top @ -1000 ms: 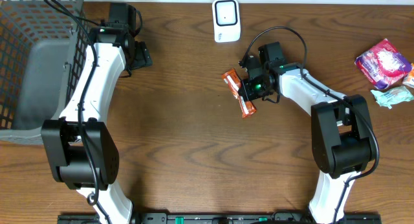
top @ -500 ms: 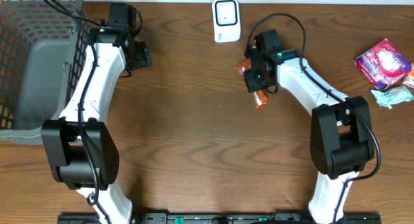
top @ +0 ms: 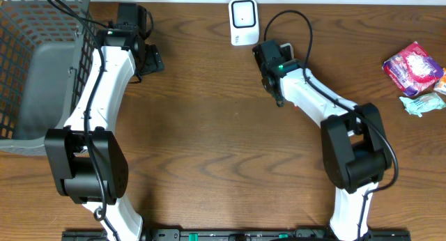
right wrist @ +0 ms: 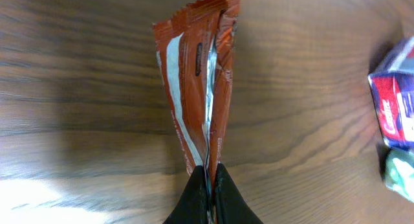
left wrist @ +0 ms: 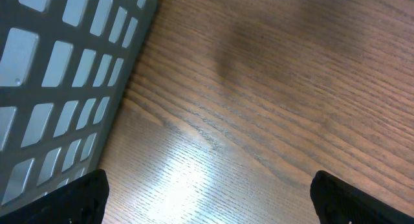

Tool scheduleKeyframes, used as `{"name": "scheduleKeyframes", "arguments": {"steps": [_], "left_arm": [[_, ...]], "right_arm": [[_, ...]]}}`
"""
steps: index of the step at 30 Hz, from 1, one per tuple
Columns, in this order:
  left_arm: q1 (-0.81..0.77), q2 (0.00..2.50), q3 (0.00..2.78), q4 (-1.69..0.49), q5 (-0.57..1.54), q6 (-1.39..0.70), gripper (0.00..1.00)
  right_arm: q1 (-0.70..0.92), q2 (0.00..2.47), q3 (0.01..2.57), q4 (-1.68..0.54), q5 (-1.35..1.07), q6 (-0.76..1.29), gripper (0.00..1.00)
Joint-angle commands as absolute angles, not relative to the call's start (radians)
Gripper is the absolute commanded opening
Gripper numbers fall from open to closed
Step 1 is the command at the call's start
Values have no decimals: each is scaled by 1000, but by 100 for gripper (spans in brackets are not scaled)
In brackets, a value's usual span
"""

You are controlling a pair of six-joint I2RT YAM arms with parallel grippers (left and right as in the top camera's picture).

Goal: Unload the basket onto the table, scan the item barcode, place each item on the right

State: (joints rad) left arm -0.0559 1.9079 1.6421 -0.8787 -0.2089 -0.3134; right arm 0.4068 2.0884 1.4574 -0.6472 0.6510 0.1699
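While shut, 2 fingers (right wrist: pixel 193 201) pinch 1 wrapper (right wrist: pixel 197 88).

Seen from overhead, the left arm (top: pixel 104 81) rises from its base at the lower left of the frame and reaches straight up to the upper left, where its wrist bends toward the centre. The left gripper (top: pixel 148 58) hangs there with its jaws spread wide; in the left wrist view its two dark fingertips (left wrist: pixel 71 199) sit in the bottom corners of the frame, far apart. The right arm (top: pixel 324 105) stretches from the lower right diagonally to the upper centre, its cable looping above the wrist. The right gripper (right wrist: pixel 208 191) is pinched tight on the end of an orange wrapper (right wrist: pixel 200 75).
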Motion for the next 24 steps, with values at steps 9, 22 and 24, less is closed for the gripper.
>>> {"name": "scheduleKeyframes", "arguments": {"steps": [9,22,24], "left_arm": [[-56,1903,1636,-881,-218,-311,99],[-56,1903,1636,-882,-218,-311,99],[-56,1903,1636,-882,-218,-311,99]], "right_arm": [[497,2182,1443,-601,698,224,1],[639,2193,1473,-568,565,277,45],[655,2193,1506,-570,553,277,50]]}}
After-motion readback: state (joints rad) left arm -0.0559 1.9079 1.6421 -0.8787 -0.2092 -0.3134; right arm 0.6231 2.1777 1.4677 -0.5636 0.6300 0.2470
